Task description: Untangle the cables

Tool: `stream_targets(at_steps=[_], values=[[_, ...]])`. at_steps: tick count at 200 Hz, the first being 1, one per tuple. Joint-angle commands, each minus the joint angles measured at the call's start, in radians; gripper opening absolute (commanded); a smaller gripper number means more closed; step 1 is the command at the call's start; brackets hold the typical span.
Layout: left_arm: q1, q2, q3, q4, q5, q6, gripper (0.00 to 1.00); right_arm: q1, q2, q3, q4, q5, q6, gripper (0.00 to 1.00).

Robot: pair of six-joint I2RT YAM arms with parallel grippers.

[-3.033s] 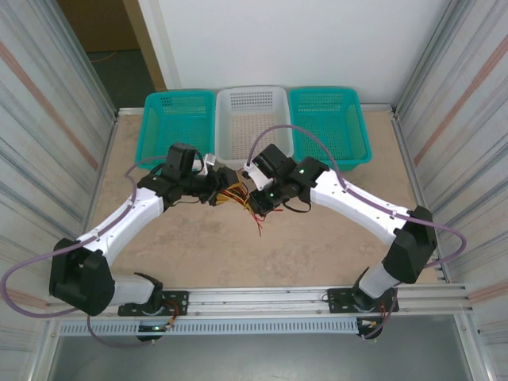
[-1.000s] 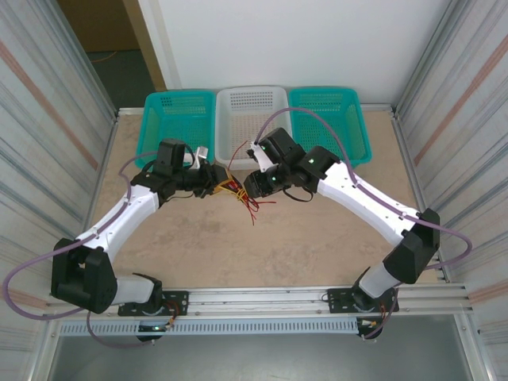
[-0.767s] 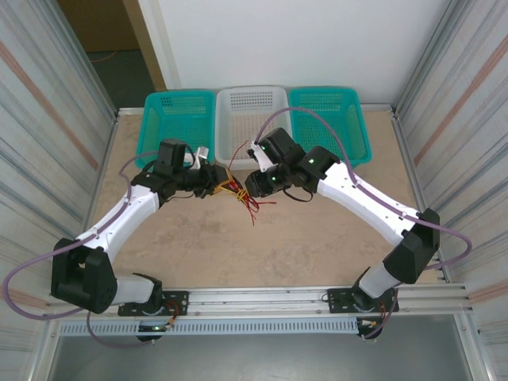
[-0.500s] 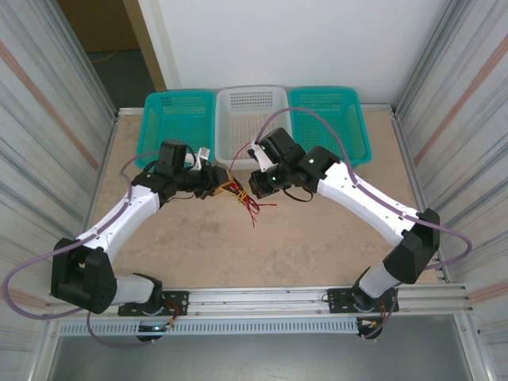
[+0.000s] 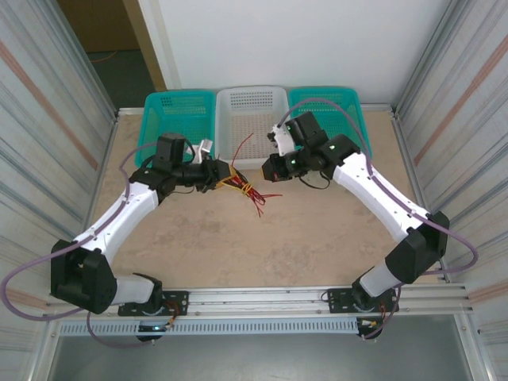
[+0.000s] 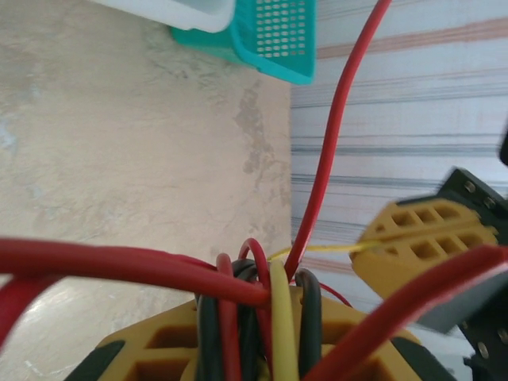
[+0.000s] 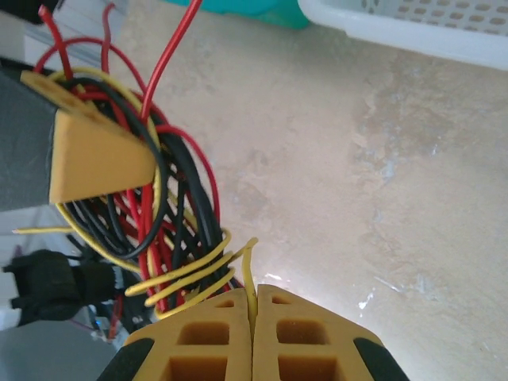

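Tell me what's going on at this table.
The left gripper is clamped on a tangle of cables, red, black and yellow, over the table. The right gripper is shut on one thin yellow cable leading out of the tangle. The strands are not yet separated.

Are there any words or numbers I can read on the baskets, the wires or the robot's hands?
None: no word, number, brand or sign can be read in any view.
The white basket, the cables and the yellow pads of the right gripper carry no lettering.
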Motion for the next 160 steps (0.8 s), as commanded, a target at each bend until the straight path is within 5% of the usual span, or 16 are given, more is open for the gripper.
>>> stream_targets(at_steps=[1, 62, 96, 116, 160], values=[[-0.014, -0.068, 0.011, 0.161, 0.168, -0.083, 0.0, -0.083, -0.025, -0.056, 0.134, -0.123, 0.042, 0.0], [-0.023, -0.085, -0.007, 0.623, 0.039, -0.421, 0.0, -0.123, -0.055, -0.324, 0.561, -0.284, 0.294, 0.0], [-0.022, -0.145, -0.029, 0.635, -0.172, -0.349, 0.0, -0.075, -0.136, -0.504, 0.787, -0.28, 0.446, 0.0], [-0.001, -0.2, -0.042, 0.485, -0.36, -0.281, 0.0, -0.05, -0.213, -0.616, 0.903, -0.249, 0.541, 0.0], [0.046, -0.215, -0.179, 0.653, -0.545, -0.414, 0.0, 0.067, -0.38, -0.707, 0.847, -0.137, 0.571, 0.0]])
